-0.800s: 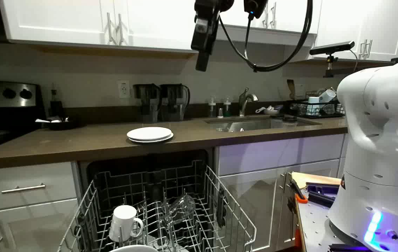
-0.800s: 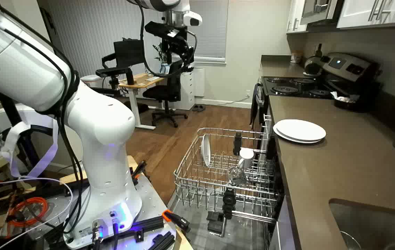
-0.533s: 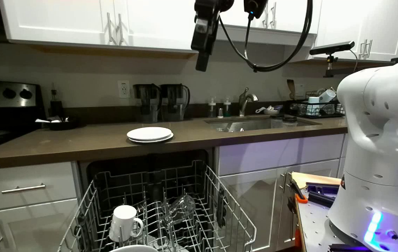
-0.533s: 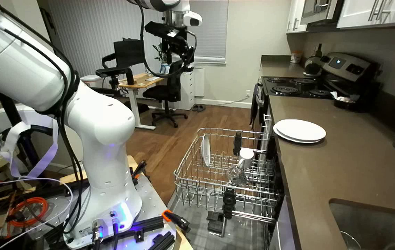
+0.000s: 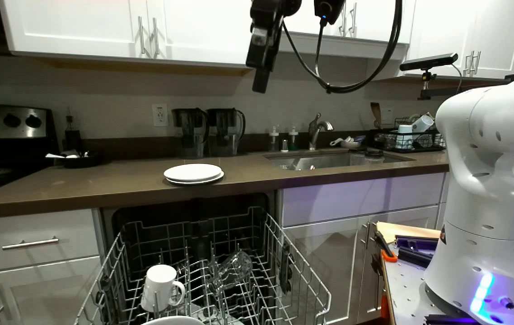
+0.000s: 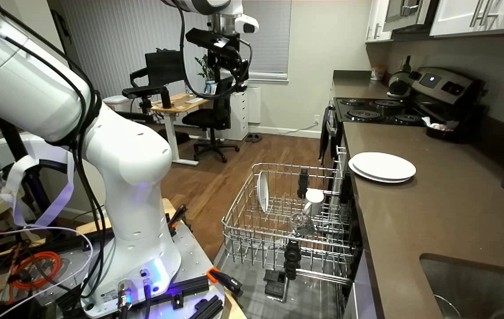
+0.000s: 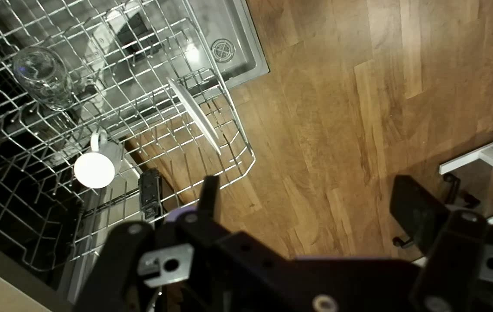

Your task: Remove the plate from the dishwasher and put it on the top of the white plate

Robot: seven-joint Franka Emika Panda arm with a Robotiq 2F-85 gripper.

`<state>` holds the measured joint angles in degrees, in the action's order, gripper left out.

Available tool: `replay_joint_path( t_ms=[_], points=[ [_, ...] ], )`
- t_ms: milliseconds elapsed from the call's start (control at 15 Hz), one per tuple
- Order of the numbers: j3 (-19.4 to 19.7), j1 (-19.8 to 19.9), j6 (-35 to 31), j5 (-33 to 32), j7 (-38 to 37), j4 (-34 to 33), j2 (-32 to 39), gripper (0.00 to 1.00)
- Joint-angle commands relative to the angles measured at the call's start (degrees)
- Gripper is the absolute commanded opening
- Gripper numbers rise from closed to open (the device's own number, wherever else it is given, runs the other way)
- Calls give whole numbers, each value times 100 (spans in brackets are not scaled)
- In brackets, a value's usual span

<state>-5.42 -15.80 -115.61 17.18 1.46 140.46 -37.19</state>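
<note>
The pale plate (image 7: 196, 115) stands on edge in the upper wire rack of the dishwasher (image 7: 234, 27) in the wrist view. It also stands upright at the rack's outer end in an exterior view (image 6: 262, 192), and only its top edge shows in an exterior view (image 5: 173, 321). The white plate (image 5: 193, 172) lies on the counter as the top of a stack of two, also seen in an exterior view (image 6: 382, 166). My gripper (image 7: 306, 184) is open and empty, high above the floor and rack, apart from both plates. It hangs at the top of an exterior view (image 5: 261, 80).
A white mug (image 7: 95, 169) and a clear glass (image 7: 43, 78) sit in the rack near the plate. The rack's wire wall (image 6: 238, 221) surrounds them. The counter (image 6: 447, 208) edge stands above the dishwasher. Two dark pitchers (image 5: 208, 131) stand behind the plate stack.
My gripper and wrist have shifted by a very small amount. The plates, mug, glass and rack have not moved.
</note>
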Motion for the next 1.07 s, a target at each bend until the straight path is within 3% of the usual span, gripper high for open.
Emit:
replay_joint_path(
  t_ms=[0,600,1000],
  points=[
    [-202,266,-467,-330,109,13,308,100],
    [-593,96,-2512,-898,372,147,1939,100],
    [-703,438,-3350,-2458,48,-223,3291,100]
  ],
)
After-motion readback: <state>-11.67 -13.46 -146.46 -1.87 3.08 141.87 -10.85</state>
